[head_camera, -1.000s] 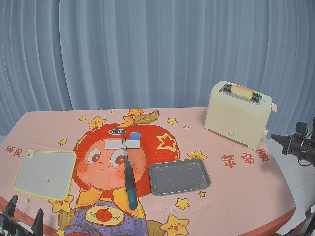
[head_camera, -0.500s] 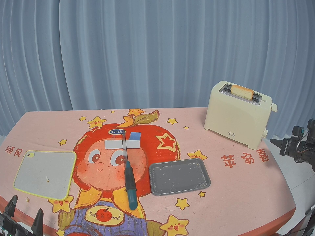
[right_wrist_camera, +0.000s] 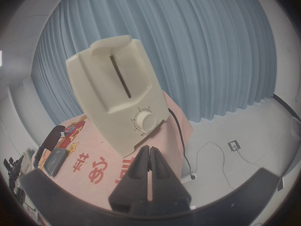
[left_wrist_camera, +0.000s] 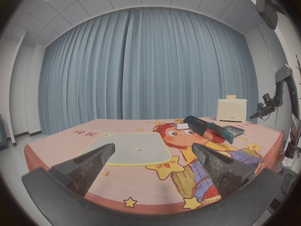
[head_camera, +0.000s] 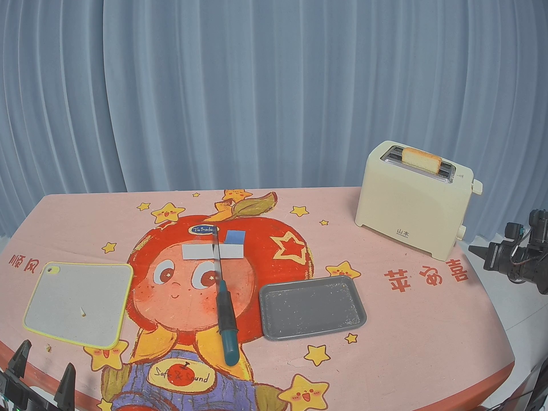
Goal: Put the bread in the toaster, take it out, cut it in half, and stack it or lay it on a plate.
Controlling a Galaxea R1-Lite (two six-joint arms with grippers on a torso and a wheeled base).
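Observation:
A slice of bread [head_camera: 421, 159] stands up out of a slot of the cream toaster [head_camera: 415, 199] at the table's far right. The toaster's lever [right_wrist_camera: 110, 44] sits at the top of its track, above the dial [right_wrist_camera: 145, 121]. My right gripper [head_camera: 475, 250] is shut and empty, off the table's right edge, just right of the toaster's lever end. My left gripper [left_wrist_camera: 153, 151] is open and empty near the table's front left corner, in front of the yellow-rimmed cutting board [head_camera: 78, 302]. A teal-handled knife [head_camera: 224, 300] lies mid-table beside the grey tray-like plate [head_camera: 311, 306].
White and blue cards [head_camera: 213, 248] lie under the knife's blade. A crumb [head_camera: 84, 312] sits on the cutting board. The toaster's black cord [right_wrist_camera: 179, 135] runs down off the table's right side to the floor. A curtain hangs behind the table.
My right gripper has drifted slightly left and down beside the toaster's lever end. The bread, knife, plate and left gripper have stayed put.

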